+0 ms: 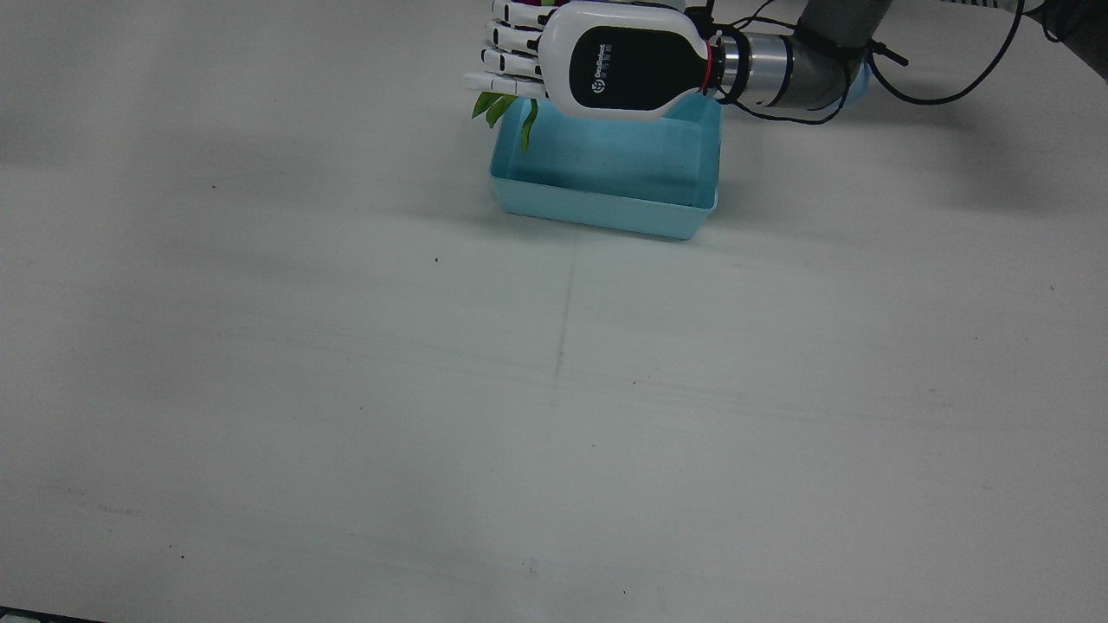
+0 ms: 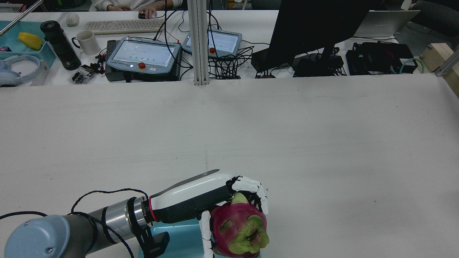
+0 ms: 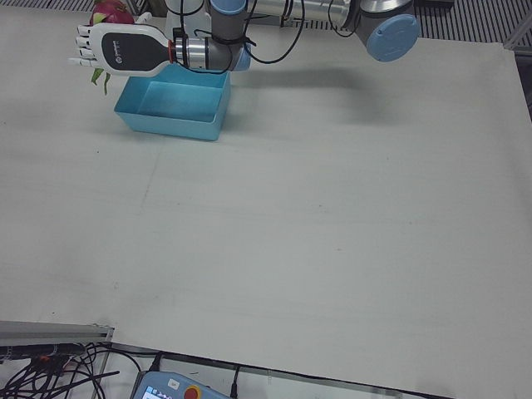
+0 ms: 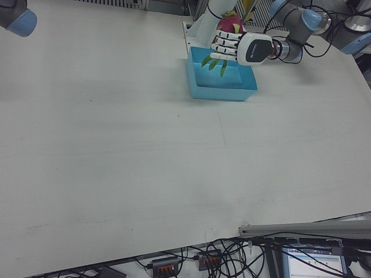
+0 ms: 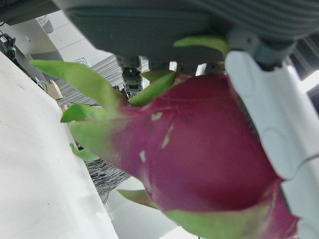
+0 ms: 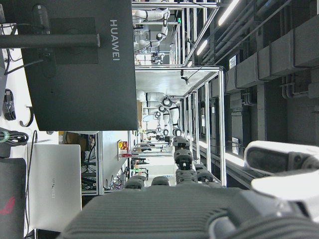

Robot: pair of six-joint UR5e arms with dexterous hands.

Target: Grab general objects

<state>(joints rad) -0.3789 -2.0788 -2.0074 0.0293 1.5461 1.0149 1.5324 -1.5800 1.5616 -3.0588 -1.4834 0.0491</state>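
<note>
My left hand (image 2: pixel 200 200) is shut on a magenta dragon fruit (image 2: pixel 238 229) with green scales, held in the air. In the front view the left hand (image 1: pixel 606 61) hovers on its side over the far left corner of a light blue bin (image 1: pixel 606 203), and only the fruit's green leaves (image 1: pixel 498 105) hang out below it. The left hand view is filled by the dragon fruit (image 5: pixel 199 149), pressed between white fingers (image 5: pixel 269 129). My right hand (image 6: pixel 189 214) shows only in its own view, with its fingers spread and nothing in them.
The blue bin (image 4: pixel 220 92) has nothing inside it. Beyond the table's far edge in the rear view stand two teach pendants (image 2: pixel 143 53), a monitor (image 2: pixel 312 25), a keyboard, a mug and cables. A person's hands rest by the keyboard.
</note>
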